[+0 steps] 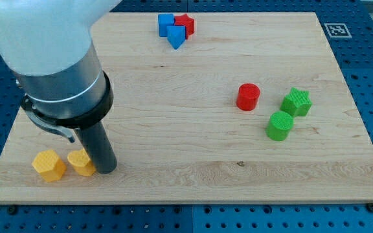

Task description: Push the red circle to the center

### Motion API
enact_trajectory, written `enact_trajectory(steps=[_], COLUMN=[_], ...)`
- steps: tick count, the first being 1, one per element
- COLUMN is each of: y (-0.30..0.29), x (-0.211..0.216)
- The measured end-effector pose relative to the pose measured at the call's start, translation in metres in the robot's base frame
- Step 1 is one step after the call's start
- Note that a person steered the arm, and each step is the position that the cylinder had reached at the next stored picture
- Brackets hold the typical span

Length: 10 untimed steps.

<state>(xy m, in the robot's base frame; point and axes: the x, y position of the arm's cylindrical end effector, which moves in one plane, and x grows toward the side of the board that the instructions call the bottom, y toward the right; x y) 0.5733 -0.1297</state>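
The red circle (pixel 248 97) is a short red cylinder on the wooden board (pixel 173 90), right of the middle. My tip (pixel 106 169) rests on the board at the view's lower left, far left of the red circle. It stands right against a yellow block (pixel 81 163), on that block's right side.
A yellow hexagon block (pixel 48 166) lies left of the other yellow block. A green cylinder (pixel 280 125) and a green star (pixel 296 102) lie just right of the red circle. Two blue blocks (pixel 171 30) and a red star (pixel 185 24) cluster at the view's top.
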Motion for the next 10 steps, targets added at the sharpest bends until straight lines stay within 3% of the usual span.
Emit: enact_trajectory(steps=[2, 3, 5, 7, 10], y=[0.000, 0.031, 0.150, 0.283, 0.285], x=[-0.063, -0.112, -0.206, -0.164, -0.131])
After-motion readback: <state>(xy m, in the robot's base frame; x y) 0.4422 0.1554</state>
